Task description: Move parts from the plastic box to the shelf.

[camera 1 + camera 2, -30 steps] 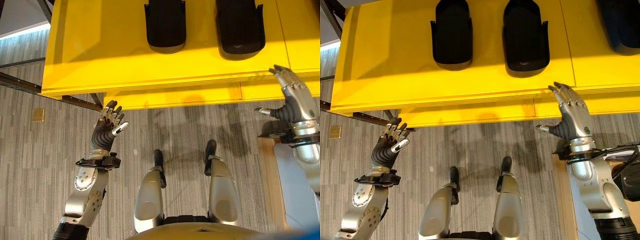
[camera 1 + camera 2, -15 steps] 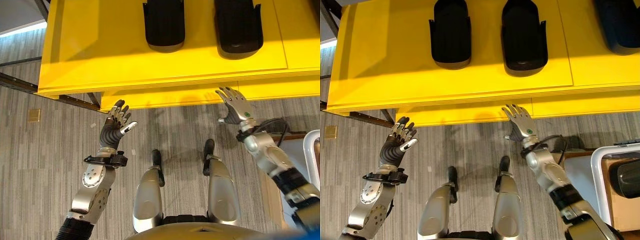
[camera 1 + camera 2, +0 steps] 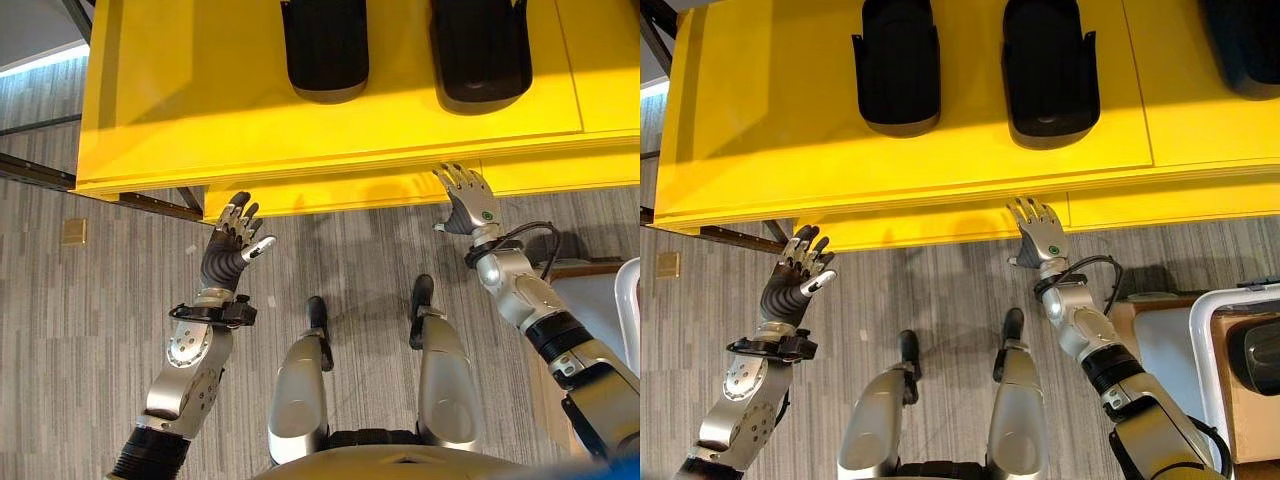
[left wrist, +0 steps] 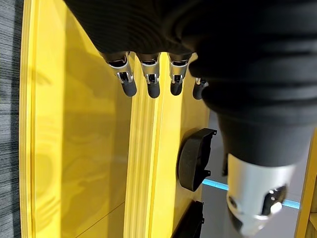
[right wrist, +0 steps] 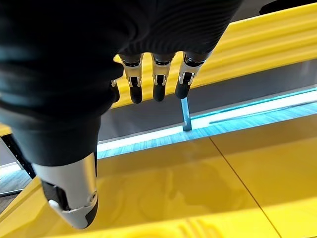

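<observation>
Yellow shelf | 3 black glossy parts on it | both hands' fingers straight, empty

Glossy yellow shelf, matt black parts

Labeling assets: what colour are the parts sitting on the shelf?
Black parts on a bright yellow shelf; clearest in the right eye view.

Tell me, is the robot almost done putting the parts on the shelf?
Partly. Three black moulded parts already sit on the yellow shelf. Both hands, left and right, are open and empty. Another dark part waits in the white plastic box.
</observation>
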Controlling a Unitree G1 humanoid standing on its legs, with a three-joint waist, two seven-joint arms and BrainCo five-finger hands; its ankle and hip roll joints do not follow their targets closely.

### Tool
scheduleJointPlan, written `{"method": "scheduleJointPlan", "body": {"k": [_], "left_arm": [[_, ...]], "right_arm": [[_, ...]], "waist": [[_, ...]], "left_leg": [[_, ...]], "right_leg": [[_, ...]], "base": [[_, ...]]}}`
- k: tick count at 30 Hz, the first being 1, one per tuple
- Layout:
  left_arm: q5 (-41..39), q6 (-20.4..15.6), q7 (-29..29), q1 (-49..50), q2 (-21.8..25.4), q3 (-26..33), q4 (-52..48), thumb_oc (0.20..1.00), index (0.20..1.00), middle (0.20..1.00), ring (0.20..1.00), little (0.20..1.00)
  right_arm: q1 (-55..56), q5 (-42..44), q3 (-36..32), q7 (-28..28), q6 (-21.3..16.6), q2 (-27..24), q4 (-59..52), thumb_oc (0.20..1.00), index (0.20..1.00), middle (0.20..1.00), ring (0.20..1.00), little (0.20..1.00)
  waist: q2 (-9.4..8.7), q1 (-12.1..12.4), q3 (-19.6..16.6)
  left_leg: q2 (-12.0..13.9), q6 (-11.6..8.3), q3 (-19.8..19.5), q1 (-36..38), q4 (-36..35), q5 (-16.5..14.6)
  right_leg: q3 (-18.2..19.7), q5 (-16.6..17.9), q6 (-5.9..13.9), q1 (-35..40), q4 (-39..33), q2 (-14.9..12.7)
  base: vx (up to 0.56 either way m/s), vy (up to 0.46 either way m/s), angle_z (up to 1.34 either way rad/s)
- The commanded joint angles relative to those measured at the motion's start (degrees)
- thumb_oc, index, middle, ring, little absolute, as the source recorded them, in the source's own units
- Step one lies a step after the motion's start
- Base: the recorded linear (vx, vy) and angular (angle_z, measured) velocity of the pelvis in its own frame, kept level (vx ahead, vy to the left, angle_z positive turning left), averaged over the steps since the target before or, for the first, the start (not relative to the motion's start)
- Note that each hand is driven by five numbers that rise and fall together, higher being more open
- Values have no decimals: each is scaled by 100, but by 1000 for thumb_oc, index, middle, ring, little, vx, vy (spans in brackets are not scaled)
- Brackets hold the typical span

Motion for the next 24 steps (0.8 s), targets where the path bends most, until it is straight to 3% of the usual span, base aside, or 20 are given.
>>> {"method": "scheduleJointPlan", "body": {"k": [1, 24], "left_arm": [[171, -401, 83, 332, 308, 254, -350, 1000, 1000, 1000, 1000, 1000], [192, -383, -31, 488, 262, 416, -275, 1000, 1000, 1000, 1000, 1000]], "right_arm": [[62, 1, -266, -309, 34, -20, -429, 1000, 1000, 1000, 1000, 1000], [761, -19, -1248, -382, -205, -660, -1695, 1000, 1000, 1000, 1000, 1000]], "waist": [[-228, 23, -164], [-369, -3, -195]], "left_leg": [[40, 108, -237, -226, 292, 8], [62, 117, -273, -316, 386, -19]], "right_leg": [[119, -577, 336, 298, 458, -189], [92, -569, 332, 262, 510, -196]], "base": [[0, 0, 0], [0, 0, 0]]}}
